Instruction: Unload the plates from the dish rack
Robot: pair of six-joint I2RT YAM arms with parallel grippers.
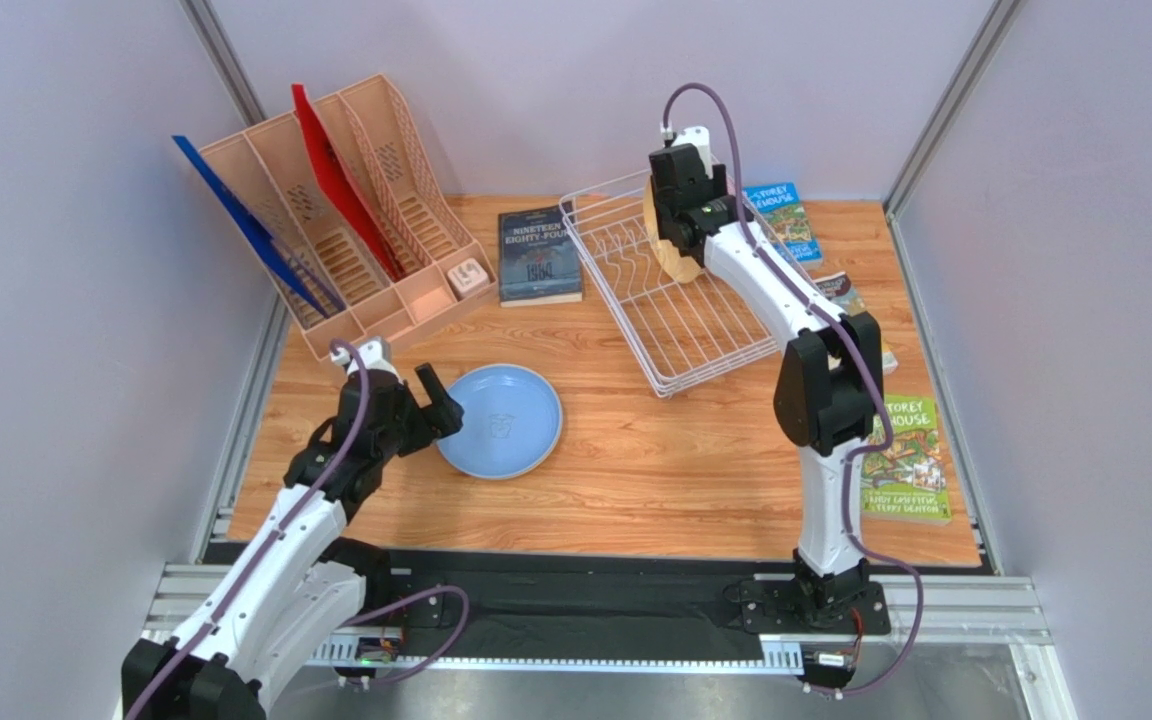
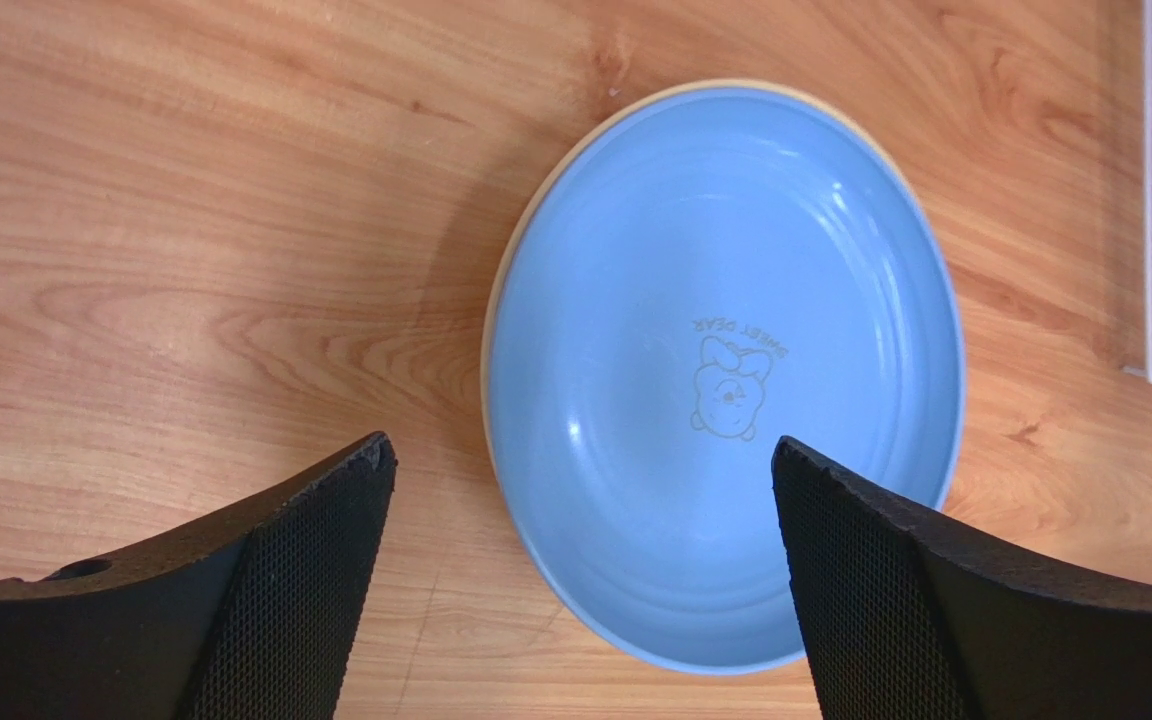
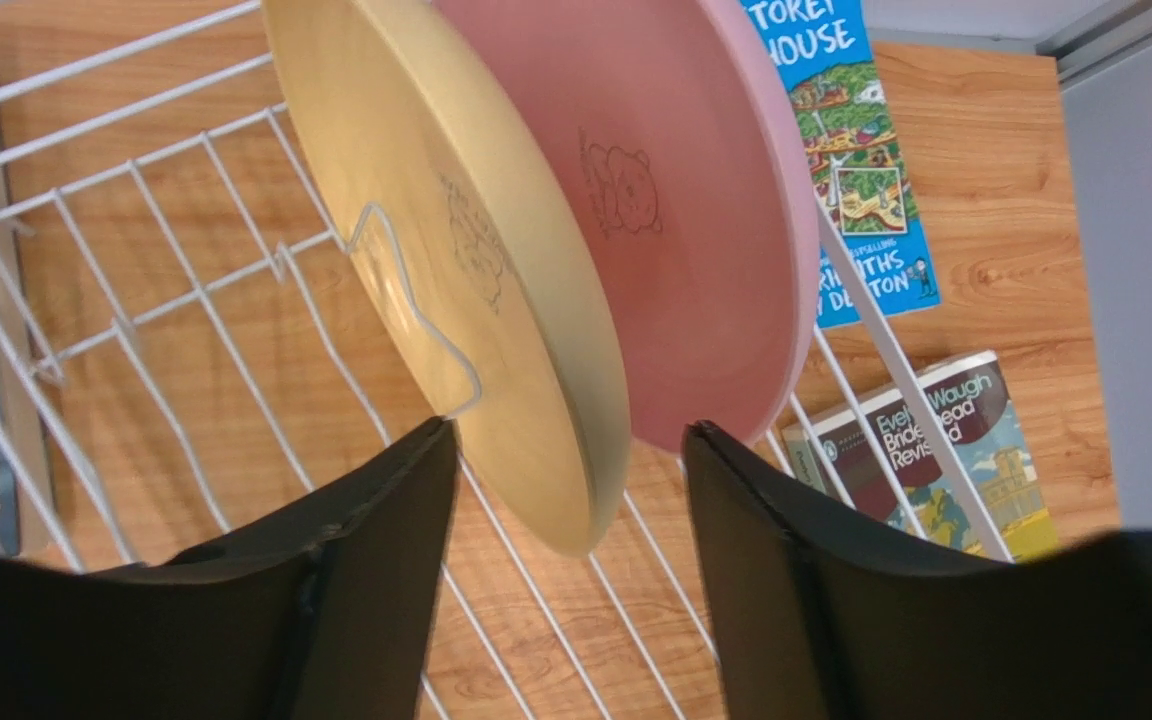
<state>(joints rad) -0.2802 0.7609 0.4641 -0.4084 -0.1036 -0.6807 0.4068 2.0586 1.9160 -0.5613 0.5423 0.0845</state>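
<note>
1. Camera above: light blue plate (image 1: pixel 497 422) lies flat on the table (image 1: pixel 657 480) near left, unloaded, left gripper (image 1: pixel 417 405) beside it; right gripper (image 1: pixel 672 225) reaches into the dish rack (image 1: pixel 672 323) far right, half hiding its plates
2. Left wrist: jaws spread wide, released, clear of the light blue plate (image 2: pixel 725 375); pale rim (image 2: pixel 495 323) beneath suggests another plate stacked under
3. Right wrist: fingers (image 3: pixel 342 585) straddle the upright tan-yellow plate (image 3: pixel 447 225), not pinching yet; pink plate (image 3: pixel 687 225) behind, top cut off

Finishes on my smooth wood-grain table (image 2: pixel 162 180)
My left gripper (image 2: pixel 582 446) has black pads (image 2: pixel 289 600) with a fine mesh texture; the light blue plate (image 2: pixel 717 270) is smooth with a faint sheen. The tan-yellow plate (image 3: pixel 432 150) and pink plate (image 3: pixel 702 225) look matt; the dish rack (image 3: pixel 86 65) is smooth white-coated wire, the blue book (image 3: pixel 853 180) glossy paper.
</note>
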